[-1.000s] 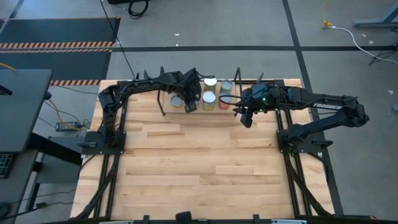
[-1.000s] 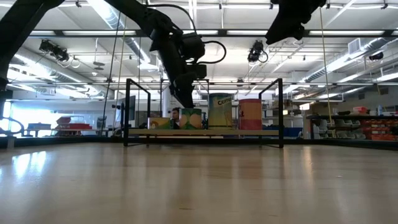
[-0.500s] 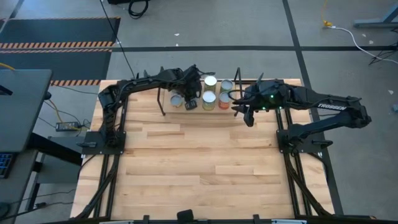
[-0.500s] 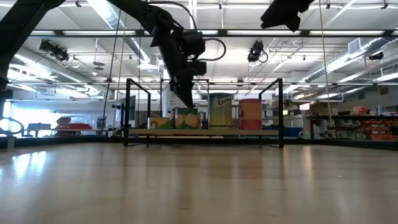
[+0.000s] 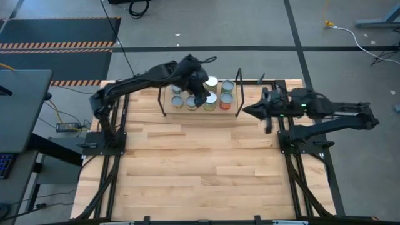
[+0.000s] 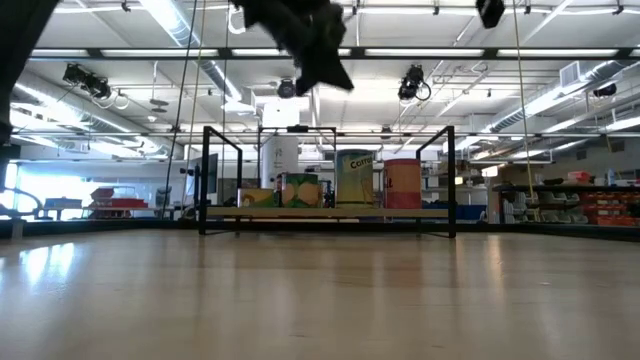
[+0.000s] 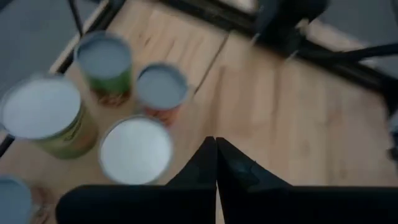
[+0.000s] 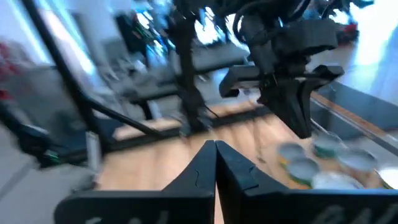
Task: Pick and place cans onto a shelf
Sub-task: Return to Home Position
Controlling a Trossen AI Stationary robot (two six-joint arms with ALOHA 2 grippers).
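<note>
Left tool, pressed together, hangs above cans on the shelf; right tool, also together, beside it.

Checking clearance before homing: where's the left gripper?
High view: the left gripper is over the cans on the shelf; low view shows it well above them.
</note>
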